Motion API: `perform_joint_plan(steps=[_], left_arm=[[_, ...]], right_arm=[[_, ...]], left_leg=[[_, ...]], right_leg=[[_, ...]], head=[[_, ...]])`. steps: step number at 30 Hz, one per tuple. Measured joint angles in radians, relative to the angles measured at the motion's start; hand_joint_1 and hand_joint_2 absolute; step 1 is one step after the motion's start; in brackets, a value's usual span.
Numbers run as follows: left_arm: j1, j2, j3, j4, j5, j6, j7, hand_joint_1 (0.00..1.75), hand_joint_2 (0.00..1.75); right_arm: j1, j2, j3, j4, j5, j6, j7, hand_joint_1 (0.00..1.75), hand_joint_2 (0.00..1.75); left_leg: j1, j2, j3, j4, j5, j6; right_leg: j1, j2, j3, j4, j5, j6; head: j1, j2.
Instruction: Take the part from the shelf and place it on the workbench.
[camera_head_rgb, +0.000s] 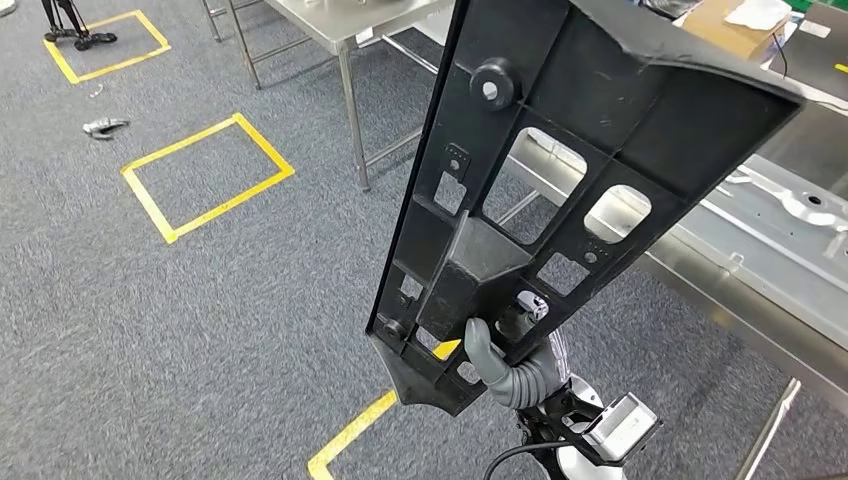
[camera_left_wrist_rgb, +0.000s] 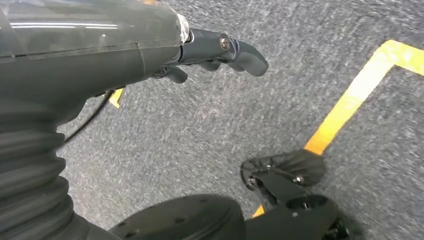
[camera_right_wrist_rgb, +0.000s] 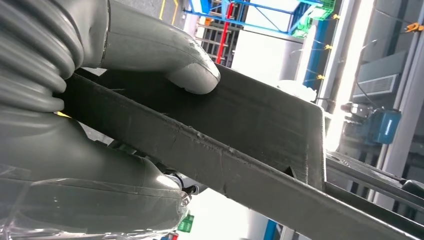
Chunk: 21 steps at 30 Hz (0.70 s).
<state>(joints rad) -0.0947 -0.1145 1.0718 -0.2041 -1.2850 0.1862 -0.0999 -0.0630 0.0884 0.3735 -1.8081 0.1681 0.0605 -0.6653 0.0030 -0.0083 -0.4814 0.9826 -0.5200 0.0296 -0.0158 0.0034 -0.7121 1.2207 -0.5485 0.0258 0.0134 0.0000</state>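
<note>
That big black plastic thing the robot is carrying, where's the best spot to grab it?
Probably the narrow lower end of the black part, from underneath, where the right hand grips it now. That end tapers slim enough for fingers to wrap around, and its ribs give purchase; the top flares too wide.

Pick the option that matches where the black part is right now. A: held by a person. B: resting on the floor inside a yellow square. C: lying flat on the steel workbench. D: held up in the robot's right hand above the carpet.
D: the right hand grips the lower end of the black part, which stands raised over the grey carpet beside the steel workbench.
</note>
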Motion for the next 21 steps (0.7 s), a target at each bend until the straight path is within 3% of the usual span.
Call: perform_joint_plan(steps=[2,3,4,5,7,9,10,12,13,14,15,16,18,19,20,21], left_arm=[[0.003,0.0,0.0,0.0,0.0,0.0,0.0,0.0,1.75],[0.003,0.0,-0.001,0.0,0.0,0.0,0.0,0.0,1.75],[0.001,0.0,-0.001,0.0,-0.001,0.0,-0.001,0.0,1.75],[-0.001,0.001,-0.002,0.0,-0.001,0.0,-0.001,0.0,1.75],[-0.006,0.001,-0.002,0.0,-0.001,0.001,-0.002,0.0,1.75],[-0.01,0.001,-0.003,0.0,-0.001,0.001,-0.002,0.0,1.75],[-0.01,0.001,-0.003,0.0,-0.001,0.001,-0.001,0.0,1.75],[-0.01,0.001,-0.003,0.0,-0.002,0.003,0.001,0.0,1.75],[-0.011,0.0,-0.003,0.0,-0.002,0.004,0.002,0.0,1.75],[-0.013,0.0,-0.004,0.0,-0.003,0.004,0.003,0.0,1.75],[-0.015,0.001,-0.004,0.0,-0.003,0.005,0.004,0.0,1.75],[-0.015,0.001,-0.004,0.0,-0.002,0.005,0.005,0.0,1.75],[-0.012,0.001,-0.004,0.0,-0.002,0.004,0.005,0.0,1.75],[-0.013,0.001,-0.004,0.0,-0.001,0.004,0.006,0.0,1.75],[-0.014,0.001,-0.004,0.0,-0.001,0.003,0.005,0.0,1.75],[-0.016,0.001,-0.004,0.0,-0.001,0.003,0.005,0.0,1.75]], right_arm=[[0.0,-0.002,0.0,0.002,0.0,0.0,0.0,1.75,1.75],[0.001,-0.003,0.0,0.003,0.0,0.001,-0.001,1.75,1.75],[0.001,-0.004,0.0,0.003,-0.001,0.001,-0.001,1.75,1.75],[0.001,-0.004,0.001,0.003,-0.001,0.002,-0.001,1.75,1.75],[-0.003,-0.003,0.001,-0.002,-0.001,0.002,-0.001,1.75,1.75],[-0.005,-0.002,0.001,-0.005,-0.001,0.003,-0.002,1.75,1.75],[-0.005,-0.002,0.002,-0.006,-0.001,0.003,-0.002,1.75,1.75],[-0.006,-0.002,0.002,-0.006,-0.001,0.005,-0.002,1.75,1.75],[-0.006,-0.002,0.002,-0.005,-0.001,0.007,-0.002,1.75,1.75],[-0.006,-0.002,0.003,-0.005,-0.001,0.008,-0.002,1.75,1.75],[-0.006,-0.002,0.003,-0.005,-0.001,0.008,-0.002,1.75,1.75],[-0.006,-0.002,0.003,-0.005,-0.001,0.009,-0.002,1.75,1.75],[-0.005,-0.002,0.003,-0.004,-0.001,0.009,-0.002,1.75,1.75],[-0.005,-0.002,0.003,-0.003,-0.001,0.01,-0.001,1.75,1.75],[-0.006,-0.002,0.003,-0.003,-0.001,0.01,0.001,1.75,1.75],[-0.006,-0.002,0.003,-0.003,-0.001,0.012,0.002,1.75,1.75]], left_leg=[[0.0,0.001,0.032,0.0,-0.027,-0.007],[0.0,0.001,0.042,-0.001,-0.04,-0.012],[0.001,0.002,0.054,-0.003,-0.049,-0.019],[0.002,0.002,0.062,0.0,-0.05,-0.026],[0.006,0.002,0.049,0.045,-0.031,-0.038],[0.009,0.002,-0.024,0.171,0.0,-0.045],[0.009,0.003,-0.073,0.241,-0.007,-0.048],[0.009,0.003,-0.159,0.325,-0.087,-0.051],[0.009,0.003,-0.184,0.328,-0.135,-0.05],[0.009,0.003,-0.199,0.307,-0.164,-0.048],[0.008,0.003,-0.204,0.267,-0.156,-0.045],[0.007,0.004,-0.204,0.209,-0.103,-0.042],[0.002,0.005,-0.203,0.105,0.061,-0.034],[-0.001,0.006,-0.204,0.077,0.123,-0.029],[-0.004,0.006,-0.205,0.069,0.15,-0.025],[-0.004,0.005,-0.202,0.068,0.15,-0.02]], right_leg=[[0.0,-0.003,0.023,-0.12,0.103,-0.003],[0.004,-0.004,0.033,-0.159,0.134,-0.009],[0.008,-0.005,0.038,-0.179,0.149,-0.016],[0.013,-0.004,0.044,-0.183,0.14,-0.024],[0.015,0.0,0.068,-0.192,0.128,-0.041],[0.012,-0.001,0.1,-0.201,0.112,-0.054],[0.012,-0.002,0.117,-0.205,0.102,-0.058],[0.012,-0.001,0.153,-0.209,0.079,-0.06],[0.012,0.001,0.172,-0.21,0.065,-0.06],[0.012,0.003,0.191,-0.211,0.05,-0.059],[0.012,0.005,0.211,-0.211,0.035,-0.058],[0.011,0.006,0.229,-0.211,0.02,-0.056],[0.013,0.01,0.254,-0.208,-0.008,-0.047],[0.013,0.012,0.258,-0.207,-0.018,-0.041],[0.013,0.014,0.261,-0.208,-0.026,-0.034],[0.013,0.015,0.262,-0.212,-0.031,-0.026]], head=[[-0.001,0.0],[-0.003,0.0],[-0.004,0.0],[-0.005,0.0],[-0.006,0.0],[-0.006,0.0],[-0.006,0.0],[-0.006,0.0],[-0.006,0.0],[-0.006,0.0],[-0.006,0.0],[-0.006,0.0],[-0.006,0.0],[-0.006,0.0],[-0.006,0.0],[-0.006,0.0]])
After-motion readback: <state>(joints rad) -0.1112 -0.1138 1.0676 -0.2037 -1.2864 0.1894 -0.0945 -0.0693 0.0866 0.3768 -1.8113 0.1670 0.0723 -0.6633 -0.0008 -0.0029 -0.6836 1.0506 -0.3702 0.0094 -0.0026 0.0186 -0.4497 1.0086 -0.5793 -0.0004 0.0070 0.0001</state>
